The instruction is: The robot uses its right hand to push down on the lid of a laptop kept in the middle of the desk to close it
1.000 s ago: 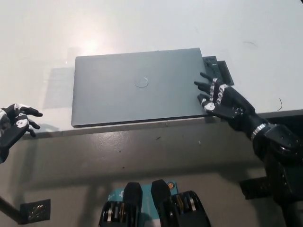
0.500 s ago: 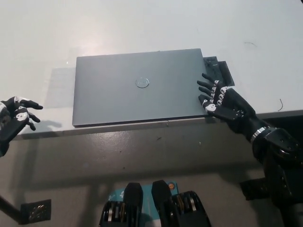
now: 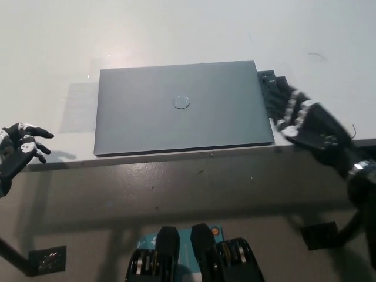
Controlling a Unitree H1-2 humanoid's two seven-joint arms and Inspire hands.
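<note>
A grey laptop (image 3: 182, 108) lies flat on the white desk (image 3: 176, 35) with its lid down and a round logo in the middle. My black right hand (image 3: 305, 120) hovers just off the laptop's right edge, blurred by motion, its fingers spread and holding nothing. Beneath that hand sits a small dark block (image 3: 271, 88) against the laptop's right side. At the lower left, over the desk's front edge, my left hand (image 3: 17, 153) rests with its fingers apart and empty.
The desk's front edge (image 3: 176, 157) runs just below the laptop, with grey floor beneath it. A thin dark scrap (image 3: 354, 130) lies near the desk's right front corner. Small dark plates (image 3: 46, 259) sit on the floor at the lower left and lower right.
My right hand has slid off the laptop lid to the right, clear of its edge. The whole picture has shifted slightly right. The left hand stays put.
</note>
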